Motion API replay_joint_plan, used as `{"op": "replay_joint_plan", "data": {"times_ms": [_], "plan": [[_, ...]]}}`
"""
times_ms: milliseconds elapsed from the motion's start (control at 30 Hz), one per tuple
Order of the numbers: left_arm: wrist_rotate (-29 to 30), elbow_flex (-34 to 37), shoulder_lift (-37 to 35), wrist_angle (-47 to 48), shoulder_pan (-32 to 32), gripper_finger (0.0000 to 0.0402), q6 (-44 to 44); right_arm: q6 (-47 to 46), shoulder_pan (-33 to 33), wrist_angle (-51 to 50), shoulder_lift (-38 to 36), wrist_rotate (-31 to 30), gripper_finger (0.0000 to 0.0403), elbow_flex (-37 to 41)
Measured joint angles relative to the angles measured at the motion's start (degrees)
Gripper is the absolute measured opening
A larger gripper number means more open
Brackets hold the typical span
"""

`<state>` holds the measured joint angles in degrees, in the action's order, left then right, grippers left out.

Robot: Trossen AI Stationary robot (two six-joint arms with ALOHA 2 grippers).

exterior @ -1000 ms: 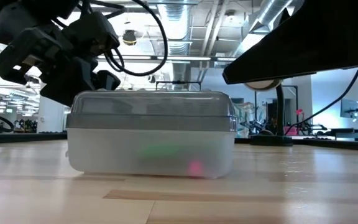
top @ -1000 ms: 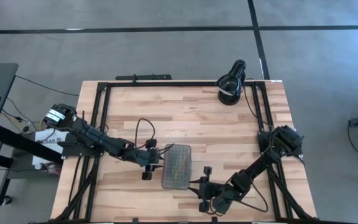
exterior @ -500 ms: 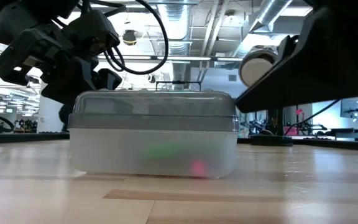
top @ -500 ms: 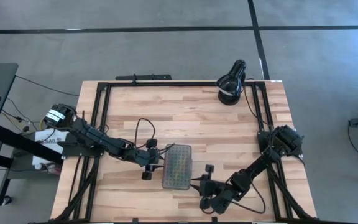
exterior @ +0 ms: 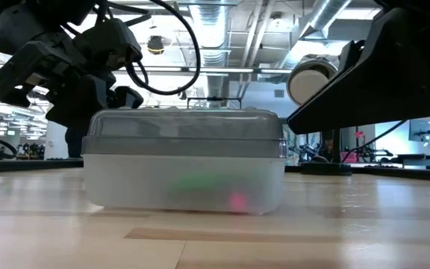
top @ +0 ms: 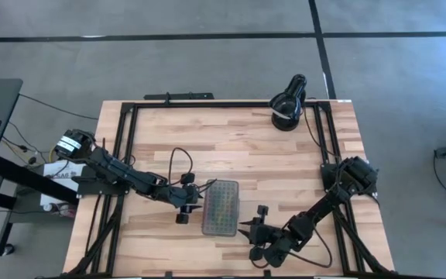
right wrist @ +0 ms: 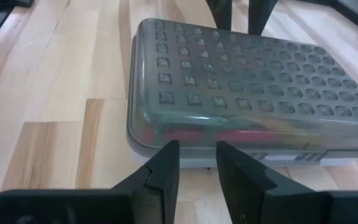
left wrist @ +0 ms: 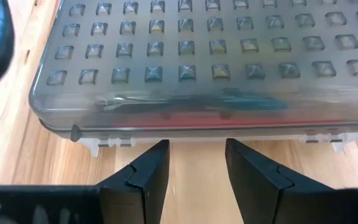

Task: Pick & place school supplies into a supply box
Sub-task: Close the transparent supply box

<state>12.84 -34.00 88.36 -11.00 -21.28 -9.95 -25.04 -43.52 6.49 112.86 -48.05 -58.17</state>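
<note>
1. The supply box (top: pixel 221 208) is seen lying on the worktop (top: pixel 231 139) near its front edge, lid shut.
2. Coloured school supplies (right wrist: pixel 229 135) are glimpsed blurred through its clear wall.
3. The left gripper (left wrist: pixel 194 163) is held just left of the box, fingers spread, nothing pinched.
4. The right gripper (right wrist: pixel 196 163) is held just right of the box, fingers parted, empty.
5. A black lamp (top: pixel 289 102) is seen at the far right corner.

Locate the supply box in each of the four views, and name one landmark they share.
High view: supply box at table centre-front, between both grippers.
Low view: centre, lid shut.
Left wrist view: upper half.
Right wrist view: centre-right.
Shared landmark: its dotted lid.
</note>
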Motion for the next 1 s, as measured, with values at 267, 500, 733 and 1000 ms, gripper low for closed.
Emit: {"op": "replay_joint_plan", "data": {"times_ms": [267, 500, 733, 1000], "plan": [[0.5, 0.0, 1.0, -1.1, 0.0, 0.0153, -0.2, 0.0, -0.2, 0.0, 0.0, 0.1, 0.0101, 0.0], [-0.5, 0.0, 2.1, -3.1, 0.7, 0.0153, 0.3, 2.2, -1.6, 3.3, -0.2, 1.5, 0.0101, -0.3], [-2.0, 0.0, 2.6, -4.3, 1.4, 0.0153, 0.7, 4.5, -0.8, 6.8, -0.2, 4.7, 0.0101, -0.3], [-2.6, 0.0, 2.6, -5.6, 1.5, 0.0153, 1.0, 3.2, 0.8, 7.1, -0.2, 7.9, 0.0101, -0.3]]}}
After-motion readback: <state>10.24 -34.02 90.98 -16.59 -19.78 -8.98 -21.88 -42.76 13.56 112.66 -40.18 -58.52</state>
